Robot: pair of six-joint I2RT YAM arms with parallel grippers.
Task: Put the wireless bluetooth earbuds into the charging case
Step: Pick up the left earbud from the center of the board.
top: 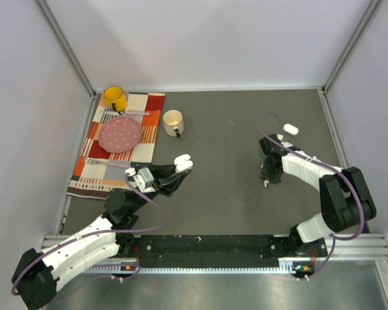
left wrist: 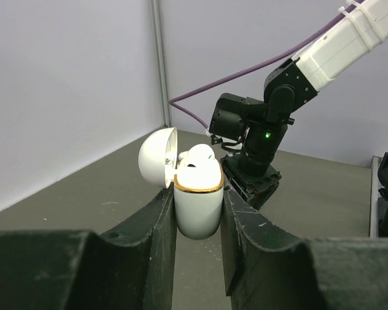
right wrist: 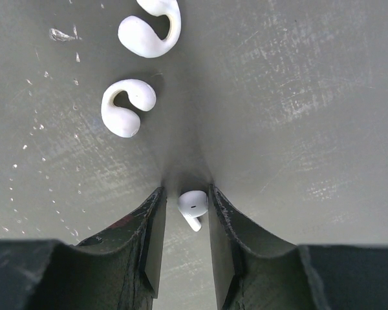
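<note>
As its lid [left wrist: 156, 157] is gaping, left gripper [left wrist: 198, 194]: clamping charging case [left wrist: 197, 213] upright for loading.
Right gripper [right wrist: 185, 190]: jaws apart, straddling earbud [right wrist: 193, 204] on tabletop [right wrist: 297, 97] for pickup.

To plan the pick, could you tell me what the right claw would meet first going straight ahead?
The right claw would likely meet the grey table first, straddling the stemmed earbud; depth is unclear.

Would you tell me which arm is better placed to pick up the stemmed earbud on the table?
Right: the right hand straddles the earbud, while the left hand is busy holding the open case.
</note>
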